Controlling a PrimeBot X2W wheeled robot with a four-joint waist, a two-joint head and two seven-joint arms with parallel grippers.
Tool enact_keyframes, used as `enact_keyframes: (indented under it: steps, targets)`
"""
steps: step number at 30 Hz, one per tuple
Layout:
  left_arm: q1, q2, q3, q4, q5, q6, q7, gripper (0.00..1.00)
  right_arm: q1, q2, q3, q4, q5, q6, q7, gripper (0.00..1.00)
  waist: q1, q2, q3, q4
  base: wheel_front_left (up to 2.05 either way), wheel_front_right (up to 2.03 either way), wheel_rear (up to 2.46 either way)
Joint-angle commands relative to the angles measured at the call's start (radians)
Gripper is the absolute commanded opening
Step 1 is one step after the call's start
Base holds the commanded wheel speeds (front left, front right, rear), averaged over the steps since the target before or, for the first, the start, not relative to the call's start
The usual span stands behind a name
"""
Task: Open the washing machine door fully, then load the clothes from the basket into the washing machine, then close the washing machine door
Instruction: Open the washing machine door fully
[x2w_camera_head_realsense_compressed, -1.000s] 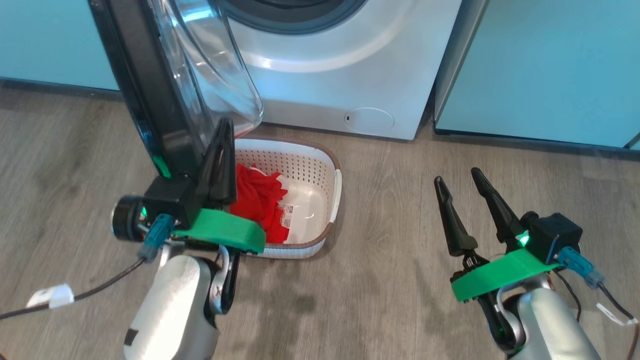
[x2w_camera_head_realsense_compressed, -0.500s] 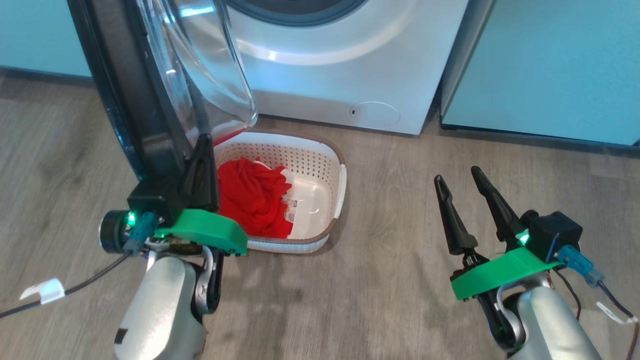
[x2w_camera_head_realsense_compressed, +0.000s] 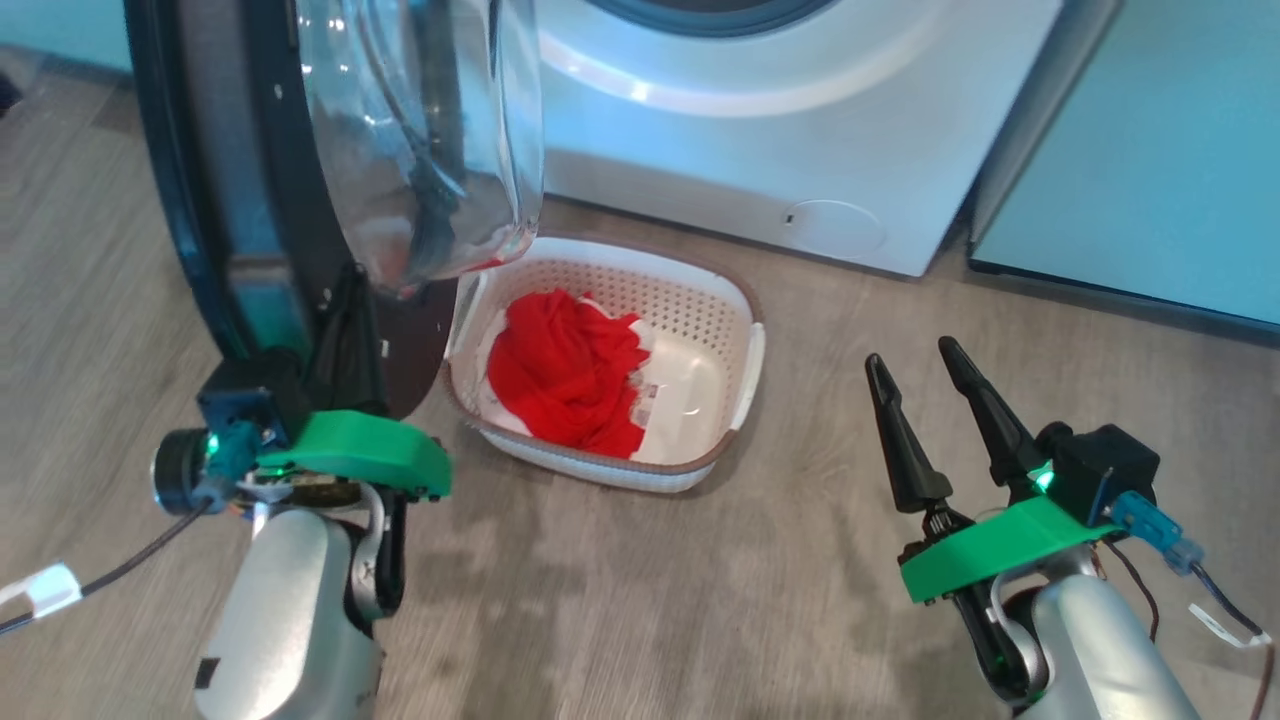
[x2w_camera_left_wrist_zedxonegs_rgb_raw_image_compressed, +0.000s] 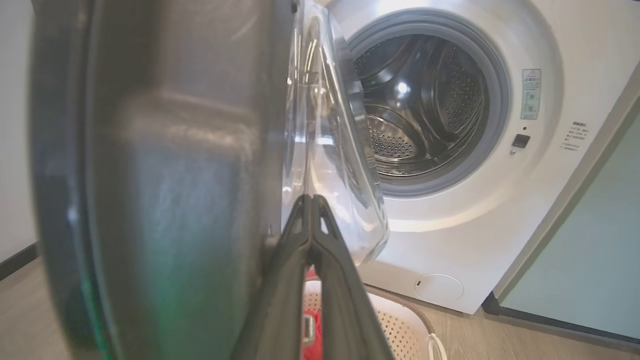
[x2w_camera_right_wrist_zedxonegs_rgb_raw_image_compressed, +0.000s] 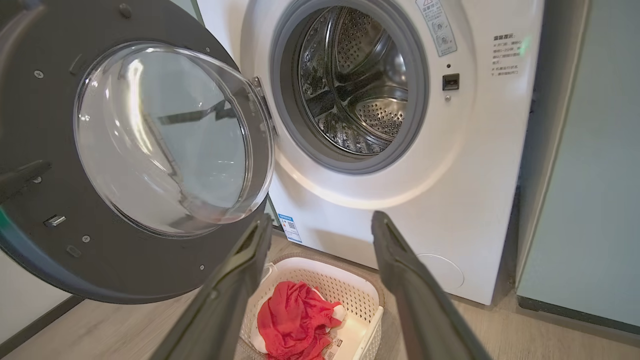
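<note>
The large round black-rimmed washing machine door (x2w_camera_right_wrist_zedxonegs_rgb_raw_image_compressed: 45, 260) stands wider than half a second ago. The left gripper (x2w_camera_left_wrist_zedxonegs_rgb_raw_image_compressed: 311, 199), fingers clenched together and empty, presses its inner face. Opening is judged nearly complete.

The bright red and white clothes (x2w_camera_head_realsense_compressed: 565, 370) lie in the white perforated basket (x2w_camera_head_realsense_compressed: 757, 360) before the white front-loading washing machine (x2w_camera_head_realsense_compressed: 750, 150). The right gripper (x2w_camera_head_realsense_compressed: 912, 355) hangs spread, idle. The door's glass bowl overhangs the basket's left end.
</note>
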Motion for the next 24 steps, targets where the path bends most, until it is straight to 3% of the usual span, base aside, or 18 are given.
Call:
enact_keyframes:
  steps: [1, 13, 24]
  targets:
    - [-0.046, 0.015, 0.052, -0.020, 0.003, -0.001, -0.005, 0.00, -0.039, 0.010, 0.024, -0.026, 0.004, 0.000, -0.009, 1.00, -0.0001, -0.0001, 0.017, 0.025, 0.00, 0.00, 0.00]
    - [-0.096, 0.015, 0.225, -0.006, 0.030, -0.040, -0.005, 0.00, -0.067, -0.027, 0.027, -0.033, -0.005, 0.000, -0.009, 1.00, -0.0001, -0.0001, 0.130, 0.089, 0.00, 0.00, 0.00]
    - [-0.186, 0.030, 0.460, 0.056, 0.039, -0.101, -0.005, 0.00, -0.085, -0.071, 0.020, -0.045, -0.010, 0.000, -0.009, 1.00, -0.0001, -0.0001, 0.216, 0.121, 0.00, 0.00, 0.00]
